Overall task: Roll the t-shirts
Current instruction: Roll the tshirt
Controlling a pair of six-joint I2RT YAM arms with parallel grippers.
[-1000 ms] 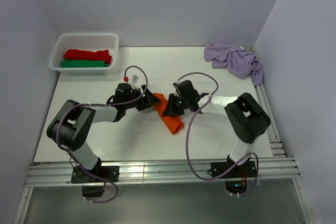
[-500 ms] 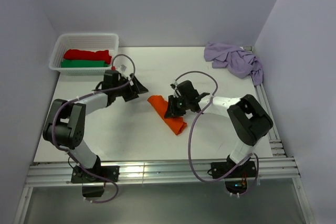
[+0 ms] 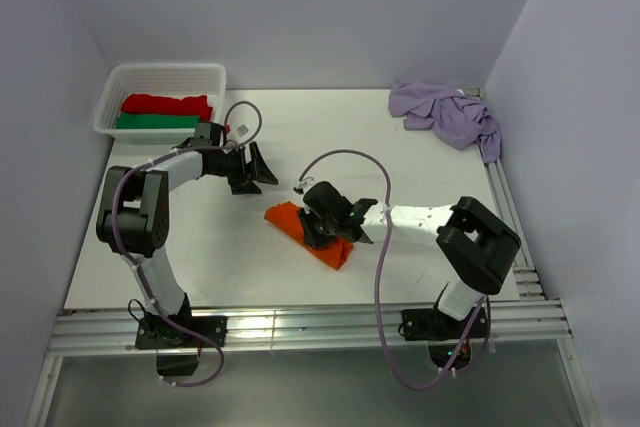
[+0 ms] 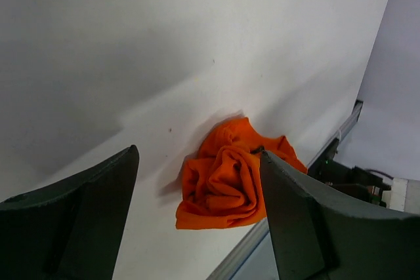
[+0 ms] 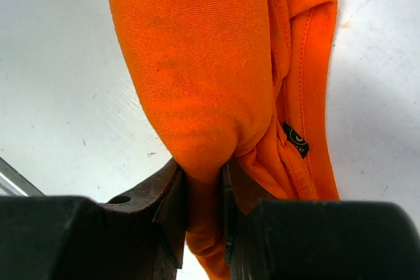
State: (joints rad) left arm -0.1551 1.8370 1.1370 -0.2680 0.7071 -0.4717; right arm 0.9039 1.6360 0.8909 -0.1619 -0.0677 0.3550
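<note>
The bright orange t-shirt [image 3: 290,219] lies rolled in a bundle near the table's middle; it also shows in the left wrist view [image 4: 231,178] and fills the right wrist view [image 5: 197,57]. My right gripper [image 3: 322,227] is shut on a fold of it [image 5: 205,181]. My left gripper [image 3: 262,173] is open and empty, up and to the left of the bundle, apart from it. The lilac-purple t-shirt [image 3: 445,113] lies crumpled at the back right corner. The red t-shirt [image 3: 166,104] and green t-shirt [image 3: 160,122] lie rolled in the white mesh basket [image 3: 115,82].
The basket stands at the back left corner. Purple walls close the table at the back and both sides. A metal rail [image 3: 300,327] runs along the near edge, with both arm bases on it.
My right gripper has dragged the orange shirt toward the front left. My left gripper was already open and drew back to the left.
</note>
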